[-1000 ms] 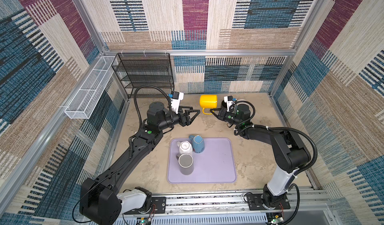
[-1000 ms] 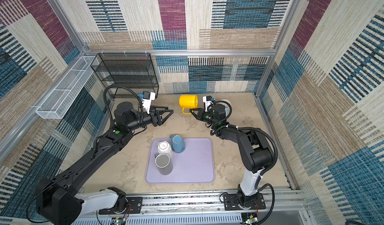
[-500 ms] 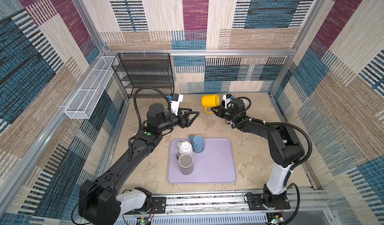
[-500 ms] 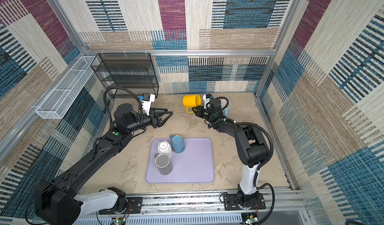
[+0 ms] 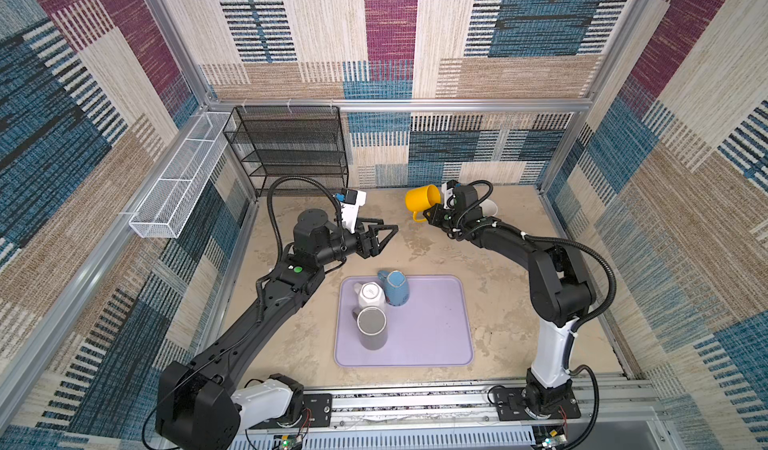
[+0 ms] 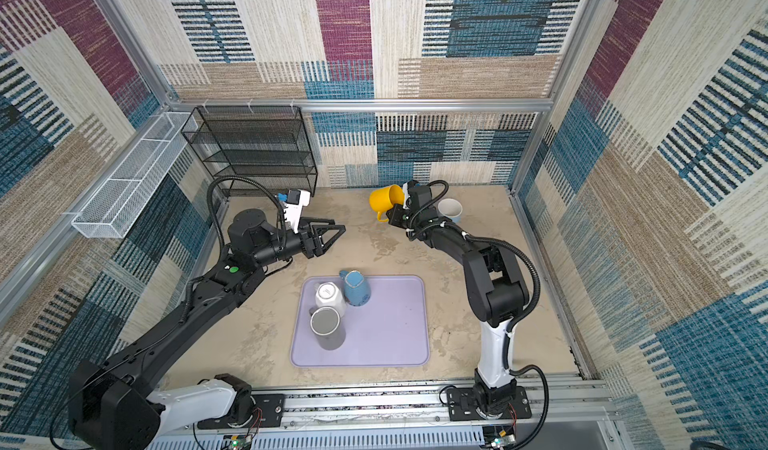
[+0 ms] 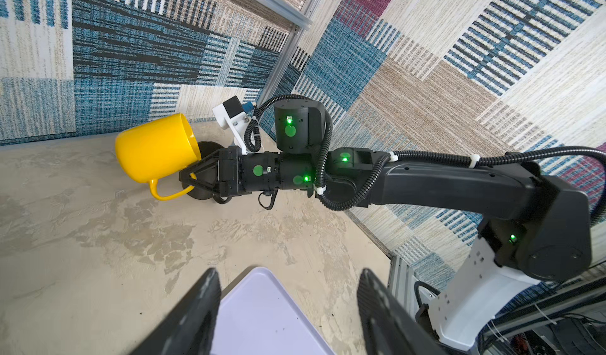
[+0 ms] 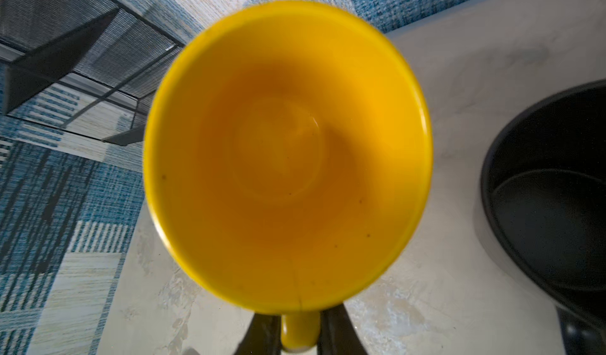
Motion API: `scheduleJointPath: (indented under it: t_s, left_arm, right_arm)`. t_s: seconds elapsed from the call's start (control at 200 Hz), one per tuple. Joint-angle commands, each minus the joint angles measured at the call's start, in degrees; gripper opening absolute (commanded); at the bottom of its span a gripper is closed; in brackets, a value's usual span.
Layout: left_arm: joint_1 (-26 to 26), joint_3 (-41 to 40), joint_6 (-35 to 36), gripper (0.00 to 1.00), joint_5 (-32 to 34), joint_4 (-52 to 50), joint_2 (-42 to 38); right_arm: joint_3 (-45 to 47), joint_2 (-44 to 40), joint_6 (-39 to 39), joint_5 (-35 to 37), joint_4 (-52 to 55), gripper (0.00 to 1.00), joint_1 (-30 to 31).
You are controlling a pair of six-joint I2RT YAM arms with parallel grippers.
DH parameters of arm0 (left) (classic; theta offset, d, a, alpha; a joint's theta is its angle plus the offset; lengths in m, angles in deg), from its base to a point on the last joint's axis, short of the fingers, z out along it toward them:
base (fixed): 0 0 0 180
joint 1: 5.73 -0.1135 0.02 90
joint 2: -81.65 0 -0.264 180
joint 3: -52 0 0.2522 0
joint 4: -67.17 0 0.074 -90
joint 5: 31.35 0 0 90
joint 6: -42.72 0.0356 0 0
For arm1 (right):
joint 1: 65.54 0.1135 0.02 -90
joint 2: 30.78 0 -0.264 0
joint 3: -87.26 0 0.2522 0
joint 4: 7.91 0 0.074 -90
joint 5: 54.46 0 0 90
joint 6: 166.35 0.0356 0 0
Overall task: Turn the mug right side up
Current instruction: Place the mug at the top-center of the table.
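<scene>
The yellow mug [image 5: 422, 197] [image 6: 385, 197] hangs above the table near the back wall, tipped roughly on its side. My right gripper [image 5: 432, 215] [image 6: 392, 215] is shut on its handle. In the right wrist view the mug [image 8: 288, 153] shows its empty inside, with the handle pinched in the gripper [image 8: 300, 337]. My left gripper [image 5: 388, 229] [image 6: 338, 229] hovers open and empty to the mug's left, well apart from it. In the left wrist view the mug [image 7: 157, 153] is clear of the table, handle downward, mouth toward the right gripper [image 7: 188, 181].
A lavender tray [image 5: 436, 335] at front centre holds a white mug [image 5: 371, 295], a blue mug [image 5: 395, 287] and a grey mug [image 5: 372, 327]. A pale cup [image 6: 450, 210] stands behind the right wrist. A black round vessel [image 8: 551, 205] sits close beside the mug. A black wire rack [image 5: 291, 148] stands back left.
My right arm has stretched toward the back wall and its wrist has turned, tilting the yellow mug with it. The left arm has barely moved.
</scene>
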Motion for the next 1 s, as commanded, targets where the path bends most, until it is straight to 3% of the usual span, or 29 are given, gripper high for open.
scheduleJointPath:
  t_s: [0.0,0.611,0.992]
  left_arm:
    - [0.01,-0.06,0.63,0.67,0.2,1.15,-0.41]
    - [-0.01,0.0,0.7,0.67,0.82,0.59,-1.0]
    - [-0.01,-0.09,0.38,0.67,0.68,0.92,-0.7]
  right_arm:
    - [-3.39,0.69,-3.25,4.29,3.61,0.0,0.5]
    - [-25.75,10.77,-11.16,21.45,28.11,0.0,4.17]
    - [-35.48,16.56,-12.27,27.79,38.86,0.0,5.76]
